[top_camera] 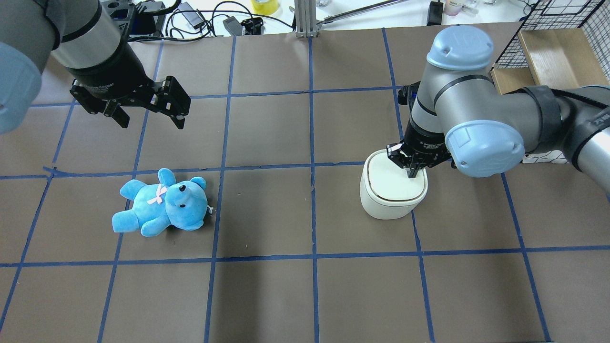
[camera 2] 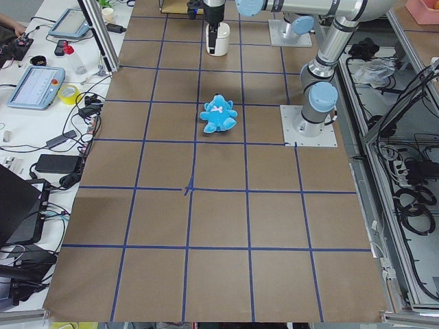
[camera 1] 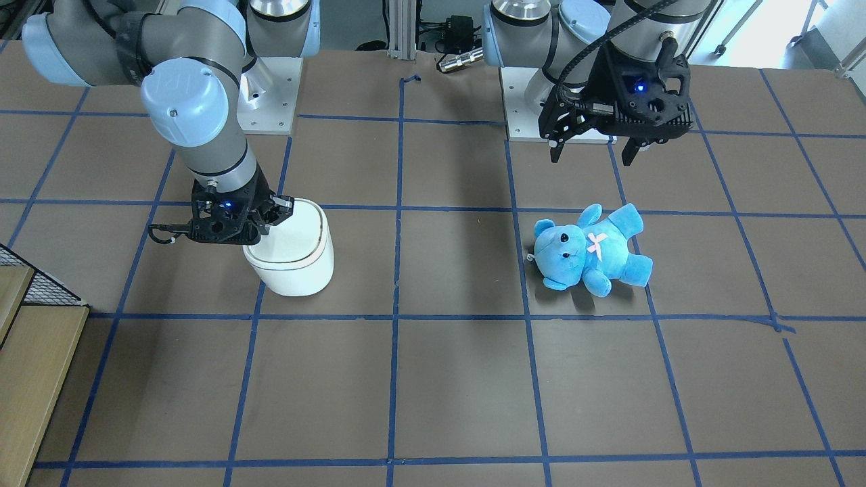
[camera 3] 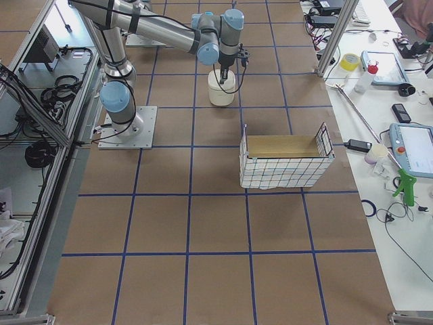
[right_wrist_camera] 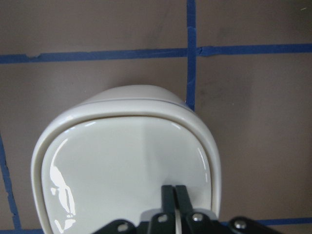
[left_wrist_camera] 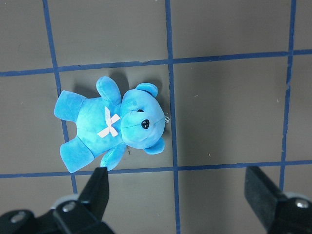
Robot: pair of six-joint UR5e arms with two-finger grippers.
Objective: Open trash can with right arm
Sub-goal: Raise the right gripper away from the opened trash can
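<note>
The white trash can (top_camera: 393,190) stands on the brown table with its flat lid down. It also shows in the front view (camera 1: 301,250) and in the right wrist view (right_wrist_camera: 126,165). My right gripper (top_camera: 411,172) is shut, its fingertips (right_wrist_camera: 174,195) together and pointing down on the lid next to its rim, holding nothing. In the front view the right gripper (camera 1: 270,216) sits at the can's top edge. My left gripper (top_camera: 150,119) is open and empty, held above the table beyond the blue teddy bear (top_camera: 162,202).
The teddy bear (camera 1: 595,250) lies on its back on the robot's left side, under the left wrist camera (left_wrist_camera: 109,124). A wire basket with wooden panels inside (top_camera: 548,52) stands at the far right. Blue tape lines grid the table.
</note>
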